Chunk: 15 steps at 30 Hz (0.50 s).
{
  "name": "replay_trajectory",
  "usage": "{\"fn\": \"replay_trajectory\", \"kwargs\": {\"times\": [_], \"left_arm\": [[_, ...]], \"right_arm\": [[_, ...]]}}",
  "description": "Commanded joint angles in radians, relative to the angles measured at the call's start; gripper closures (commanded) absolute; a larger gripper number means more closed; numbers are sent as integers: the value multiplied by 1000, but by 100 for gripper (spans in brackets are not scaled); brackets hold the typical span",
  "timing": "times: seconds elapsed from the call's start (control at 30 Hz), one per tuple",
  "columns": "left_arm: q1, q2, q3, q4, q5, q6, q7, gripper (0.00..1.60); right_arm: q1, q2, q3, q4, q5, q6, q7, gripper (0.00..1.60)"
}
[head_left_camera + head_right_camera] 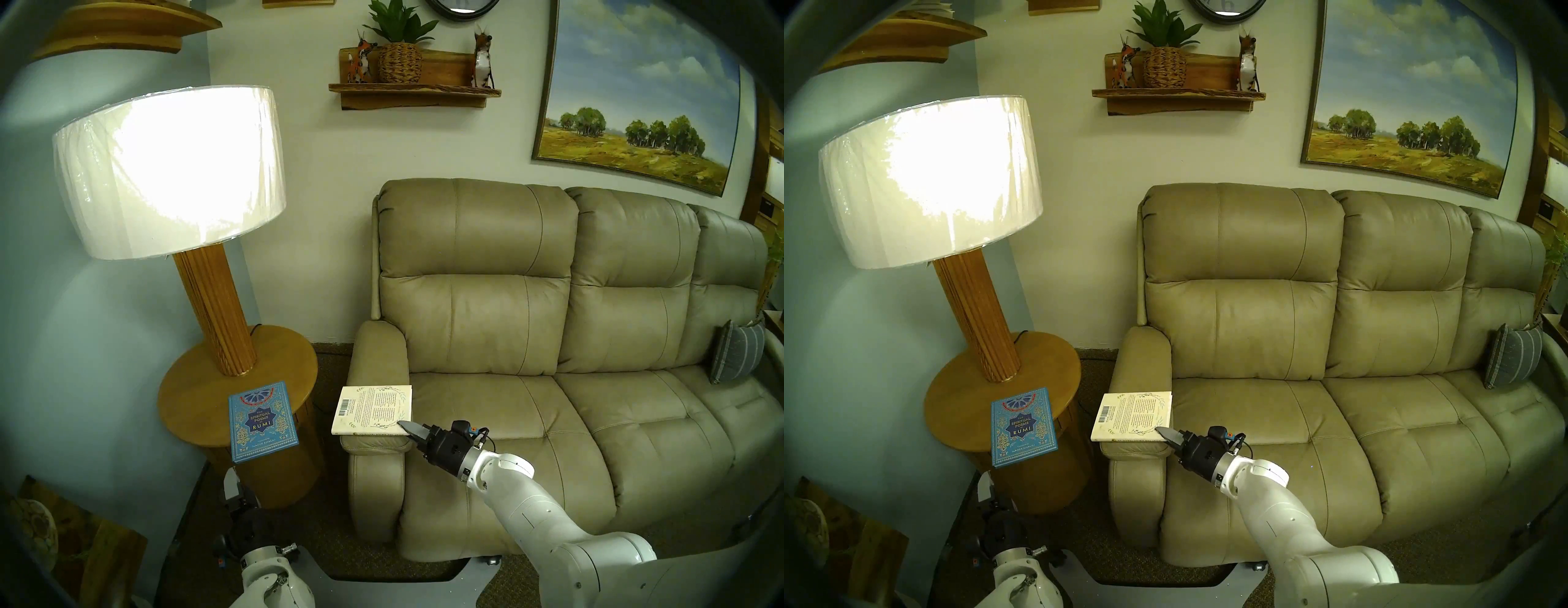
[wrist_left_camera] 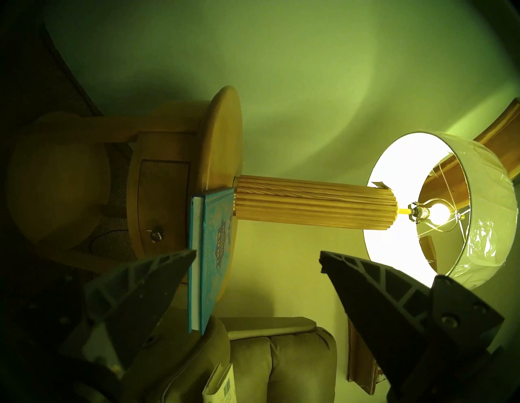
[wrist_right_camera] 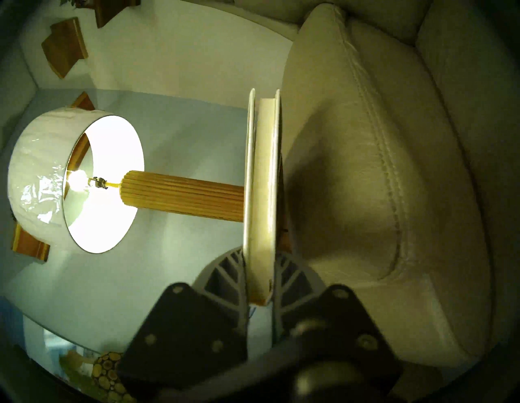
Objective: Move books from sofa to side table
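The cream hardcover (image 1: pixel 373 409) lies flat over the beige sofa's (image 1: pixel 551 339) left arm, barcode side up. I cannot tell whether it rests on the arm or hovers just above it. My right gripper (image 1: pixel 409 426) is shut on its near right corner. In the right wrist view the fingers (image 3: pixel 225 275) clamp the book's edge (image 3: pixel 264 197). The blue Rumi hardcover (image 1: pixel 263 422) lies on the round wooden side table (image 1: pixel 199 382), overhanging its front edge. My left gripper (image 2: pixel 257 253) is open and empty, low in front of the table, one finger near the blue book's edge (image 2: pixel 211 253).
A tall lamp (image 1: pixel 169 170) with a ribbed wooden post stands on the back of the side table, its wide shade reaching over the table. A grey striped pillow (image 1: pixel 734 354) sits at the sofa's far right. Carpet shows in the gap between table and sofa.
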<state>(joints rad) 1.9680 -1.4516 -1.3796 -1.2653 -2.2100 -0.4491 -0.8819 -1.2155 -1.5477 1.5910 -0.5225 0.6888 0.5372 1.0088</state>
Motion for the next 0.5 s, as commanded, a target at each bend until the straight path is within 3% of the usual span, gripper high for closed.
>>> {"fn": "replay_trajectory", "kwargs": {"times": [0.0,0.2,0.47], "left_arm": [[-9,-19,10,-1,10,0,-33,0],[-35,-31,38,11,21,4,-35,0],[-72,-3,128,25,28,13,-22,0]], "right_arm": [[14,-43,-39,-34,-2,24,84,160],[-10,-58,-82,-62,-20,42,114,160],[-65,-67,-135,-139,-36,77,157,160]]}}
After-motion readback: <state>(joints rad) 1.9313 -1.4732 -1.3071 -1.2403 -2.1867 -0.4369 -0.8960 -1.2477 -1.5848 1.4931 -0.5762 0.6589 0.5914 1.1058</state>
